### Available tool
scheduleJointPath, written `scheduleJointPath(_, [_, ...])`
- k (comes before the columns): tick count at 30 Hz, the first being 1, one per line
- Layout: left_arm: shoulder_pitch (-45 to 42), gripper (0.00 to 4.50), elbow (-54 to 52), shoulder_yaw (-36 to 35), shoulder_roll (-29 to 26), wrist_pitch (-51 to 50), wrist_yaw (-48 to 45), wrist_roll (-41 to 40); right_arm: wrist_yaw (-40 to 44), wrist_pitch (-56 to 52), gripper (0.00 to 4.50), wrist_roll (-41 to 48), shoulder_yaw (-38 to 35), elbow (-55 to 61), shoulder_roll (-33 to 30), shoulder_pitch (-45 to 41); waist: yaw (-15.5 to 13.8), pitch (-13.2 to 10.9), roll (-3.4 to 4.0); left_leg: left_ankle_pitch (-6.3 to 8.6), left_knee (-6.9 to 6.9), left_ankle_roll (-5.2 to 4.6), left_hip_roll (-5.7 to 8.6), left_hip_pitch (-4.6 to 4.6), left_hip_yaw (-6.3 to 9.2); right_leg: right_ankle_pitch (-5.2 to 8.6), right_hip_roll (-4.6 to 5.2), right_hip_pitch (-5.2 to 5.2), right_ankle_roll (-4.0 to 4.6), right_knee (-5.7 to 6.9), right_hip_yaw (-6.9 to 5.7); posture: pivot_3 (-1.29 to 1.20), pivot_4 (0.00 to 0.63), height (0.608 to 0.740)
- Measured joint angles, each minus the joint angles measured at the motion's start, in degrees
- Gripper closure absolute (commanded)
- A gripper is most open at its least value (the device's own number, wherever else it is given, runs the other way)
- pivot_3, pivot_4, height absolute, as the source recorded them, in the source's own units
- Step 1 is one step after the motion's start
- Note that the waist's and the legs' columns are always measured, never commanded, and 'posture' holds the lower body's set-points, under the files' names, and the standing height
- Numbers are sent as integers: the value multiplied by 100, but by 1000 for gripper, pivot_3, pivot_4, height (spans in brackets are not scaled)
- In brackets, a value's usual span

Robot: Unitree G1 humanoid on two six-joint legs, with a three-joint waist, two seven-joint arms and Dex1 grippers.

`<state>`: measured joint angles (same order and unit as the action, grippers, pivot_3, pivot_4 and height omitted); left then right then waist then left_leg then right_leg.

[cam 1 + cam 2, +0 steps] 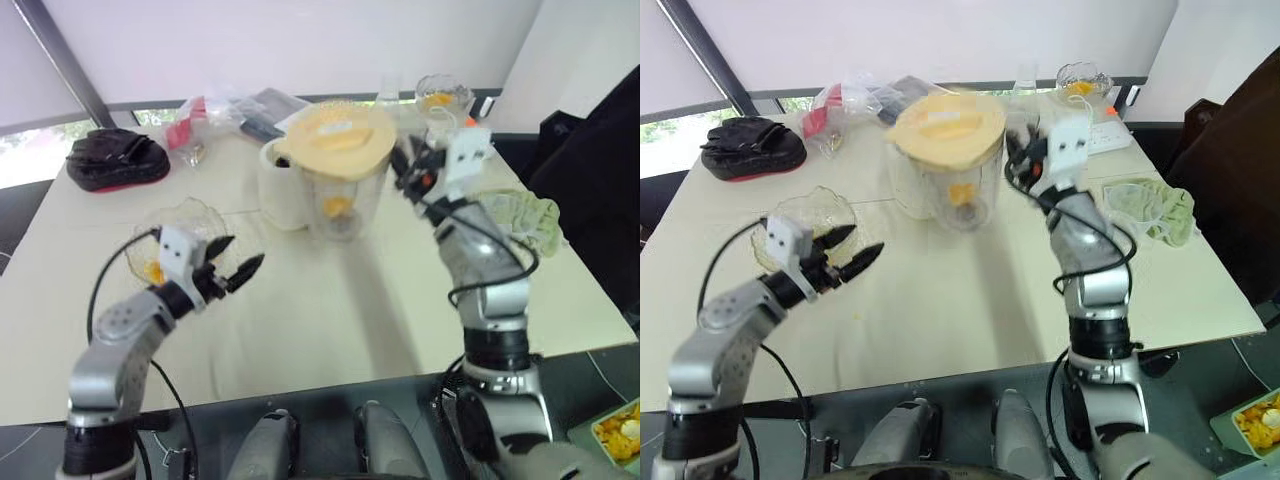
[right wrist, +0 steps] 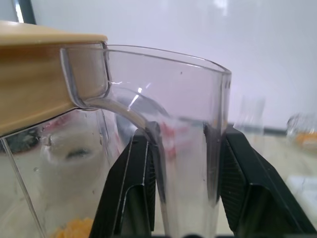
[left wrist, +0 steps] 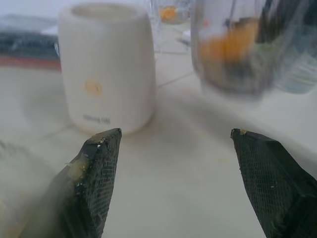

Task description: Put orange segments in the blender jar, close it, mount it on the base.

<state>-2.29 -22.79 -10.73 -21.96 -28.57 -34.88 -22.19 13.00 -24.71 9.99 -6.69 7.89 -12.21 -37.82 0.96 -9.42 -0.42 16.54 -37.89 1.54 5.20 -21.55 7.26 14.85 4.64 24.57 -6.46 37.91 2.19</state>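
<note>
The clear blender jar point(image 1: 342, 190) wears its yellow lid point(image 1: 338, 138) and holds orange segments point(image 1: 338, 207) at the bottom. It is just right of the white blender base point(image 1: 282, 195); I cannot tell whether it touches the table. My right gripper point(image 1: 408, 170) is shut on the jar's clear handle point(image 2: 188, 148), one finger on each side. My left gripper point(image 1: 235, 262) is open and holds nothing, low over the table beside a glass bowl point(image 1: 185, 222) with orange bits. In the left wrist view the base point(image 3: 106, 84) and jar point(image 3: 237, 49) lie ahead of its fingers.
A black bag point(image 1: 118, 158) lies at the far left and plastic packets point(image 1: 215, 112) at the back. A green cloth point(image 1: 525, 220) sits to the right of my right arm. A second glass bowl point(image 1: 443, 95) with orange stands at the back right.
</note>
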Motion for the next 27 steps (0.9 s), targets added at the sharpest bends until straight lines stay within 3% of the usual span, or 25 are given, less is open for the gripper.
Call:
scheduleJointPath(5, [199,846,18,112,184,471,300,224,-47,-502,3021,91,-98,-749,-261,-1370,-10,-2,4,0,1,-1,-1,0,-6,-2,0,-1,5,-6,-2,0,150,740])
scheduleJointPath(11, [300,846,195,259,510,922,728,478,-423,-332,3021,-1,-178,-3098,-211,-3457,19,-6,10,2,24,-4,-8,2,-28,-5,3,14,8,-11,1,0,150,740])
scheduleJointPath(20, [649,846,164,319,598,1226,1095,691,-991,1503,3021,-251,-191,-6405,475,-4522,120,-4,7,-13,74,20,-12,-41,-64,-7,6,79,6,-37,29,0,150,740])
scheduleJointPath(27, [1089,846,-326,299,574,1239,1281,726,-1251,2751,3021,-178,-497,-7580,813,-4737,167,-5,8,-13,70,21,-12,-75,-63,-7,5,109,5,-38,28,0,150,740])
